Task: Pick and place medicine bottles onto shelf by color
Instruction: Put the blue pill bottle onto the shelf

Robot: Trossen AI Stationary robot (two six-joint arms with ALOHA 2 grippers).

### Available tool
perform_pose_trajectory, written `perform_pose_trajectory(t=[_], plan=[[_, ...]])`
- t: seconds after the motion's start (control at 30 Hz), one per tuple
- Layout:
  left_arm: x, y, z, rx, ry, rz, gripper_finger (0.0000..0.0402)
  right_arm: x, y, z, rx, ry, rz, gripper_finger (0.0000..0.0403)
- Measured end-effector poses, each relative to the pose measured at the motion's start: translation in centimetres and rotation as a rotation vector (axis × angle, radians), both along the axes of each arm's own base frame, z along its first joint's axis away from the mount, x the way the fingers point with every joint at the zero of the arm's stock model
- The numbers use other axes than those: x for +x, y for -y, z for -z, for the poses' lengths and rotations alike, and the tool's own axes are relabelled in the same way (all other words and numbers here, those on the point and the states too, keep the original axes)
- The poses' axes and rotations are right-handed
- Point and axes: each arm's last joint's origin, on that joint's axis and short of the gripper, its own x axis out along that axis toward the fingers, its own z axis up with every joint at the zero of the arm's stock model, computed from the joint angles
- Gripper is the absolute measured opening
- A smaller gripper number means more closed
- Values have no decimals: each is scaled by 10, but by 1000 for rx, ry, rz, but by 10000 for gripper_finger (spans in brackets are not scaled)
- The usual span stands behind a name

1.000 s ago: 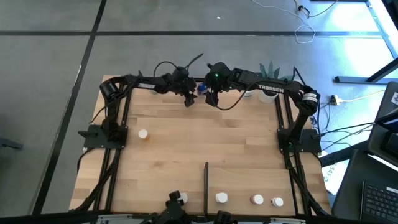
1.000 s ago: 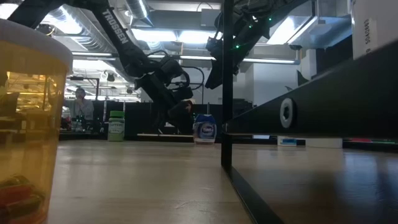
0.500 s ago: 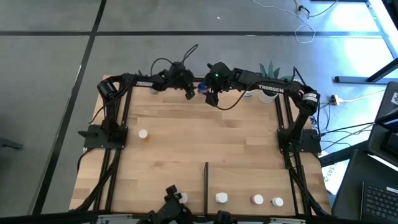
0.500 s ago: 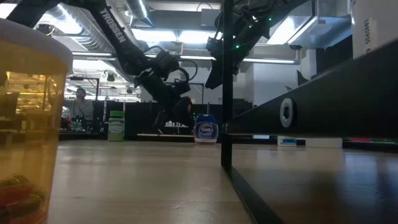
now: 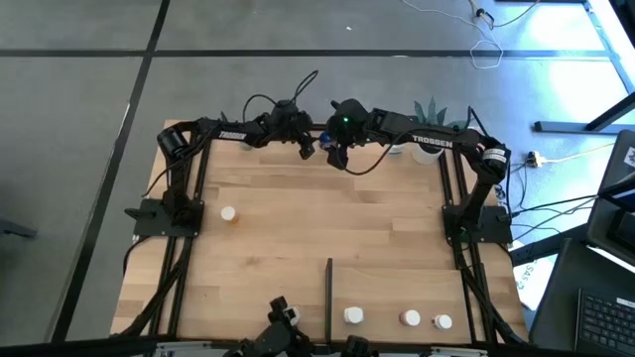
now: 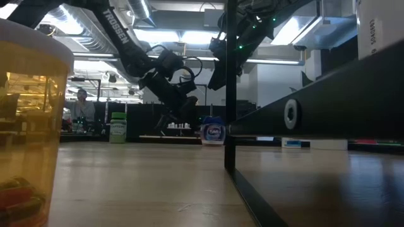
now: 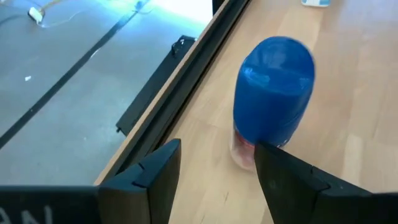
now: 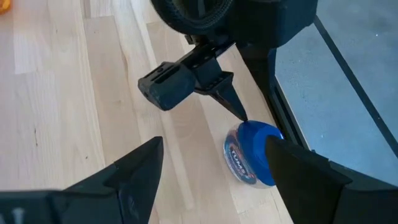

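Blue bottle (image 7: 273, 93) stands upright beside the table's black rail (image 7: 180, 99); your left gripper (image 7: 214, 174), jaws apart and empty, needs centring before closing.

Two dark arms, white TROSSEN lettering, looping black cables, seemingly green light

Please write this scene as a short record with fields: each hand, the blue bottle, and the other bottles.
left hand: open, at the far edge, just before the blue bottle, touching its cap
right hand: open, hovering close by
blue bottle: upright on the table beside the far frame rail
other bottles: one white-capped at left; four along the near edge
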Motion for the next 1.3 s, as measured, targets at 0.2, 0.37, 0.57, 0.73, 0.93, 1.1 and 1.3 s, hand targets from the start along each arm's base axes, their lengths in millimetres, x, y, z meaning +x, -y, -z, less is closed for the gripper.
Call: perform_pose_trajectory(t=[0.2,0.37,0.57,0.73,0.93,1.1,1.3], plan=[[5,5,-2,9,25,20,198,0,0,0,0,3,1,282],[12,14,-2,-7,37,80,198,0,0,0,2,3,3,282],[18,23,-1,19,13,127,198,-1,2,0,36,15,35,282],[9,19,-6,5,-31,49,198,-8,10,3,84,-5,-4,282],[-6,15,-14,-37,-87,15,198,-17,25,3,15,-43,-85,282],[-14,11,-14,-70,-121,-4,198,-20,30,3,-1,-53,-86,282],[-25,13,-11,-198,-168,70,198,-20,28,4,-5,-62,-152,282]])
